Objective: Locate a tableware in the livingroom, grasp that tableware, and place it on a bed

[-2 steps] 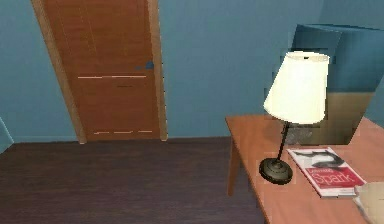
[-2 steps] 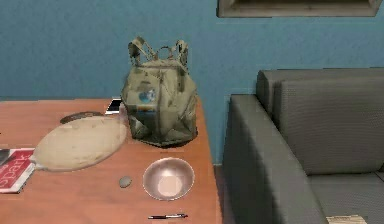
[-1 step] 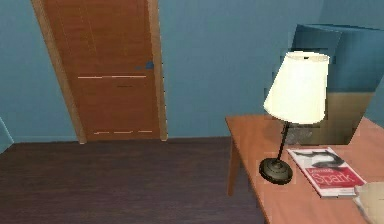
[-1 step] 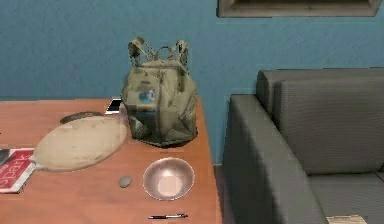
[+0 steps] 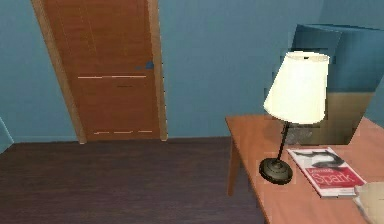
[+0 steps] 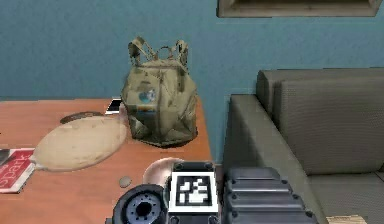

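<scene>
Tableware, likely the pinkish bowl point(image 6: 162, 172) near the backpack point(image 6: 158, 92), is located; whether the gripper point(image 6: 138, 207) holds anything I can't tell; bed placement remains.

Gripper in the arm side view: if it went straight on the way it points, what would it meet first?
Likely the pinkish rounded dish lying on the table just beyond the gripper; behind that stands the green backpack. Height is hard to judge, so it could pass above the dish.
</scene>
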Robot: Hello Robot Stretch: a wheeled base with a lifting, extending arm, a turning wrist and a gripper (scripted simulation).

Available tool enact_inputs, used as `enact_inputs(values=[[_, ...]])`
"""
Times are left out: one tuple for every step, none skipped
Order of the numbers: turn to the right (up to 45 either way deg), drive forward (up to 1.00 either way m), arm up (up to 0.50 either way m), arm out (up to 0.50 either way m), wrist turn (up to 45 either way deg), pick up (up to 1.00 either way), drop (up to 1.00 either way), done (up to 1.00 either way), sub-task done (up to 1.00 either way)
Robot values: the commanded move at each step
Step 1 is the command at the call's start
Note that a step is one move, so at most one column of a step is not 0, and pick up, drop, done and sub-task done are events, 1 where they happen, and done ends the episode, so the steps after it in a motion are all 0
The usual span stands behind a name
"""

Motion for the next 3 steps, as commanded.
enact_inputs(values=[[0.0, 0.00, 0.00, 0.12, 0.0, 0.00, 0.00, 0.00, 0.00], [0.0, 0.00, 0.00, 0.00, 45.0, 0.00, 0.00, 0.00, 0.00], [0.0, 0.00, 0.00, 0.00, 45.0, 0.00, 0.00, 0.00, 0.00]])
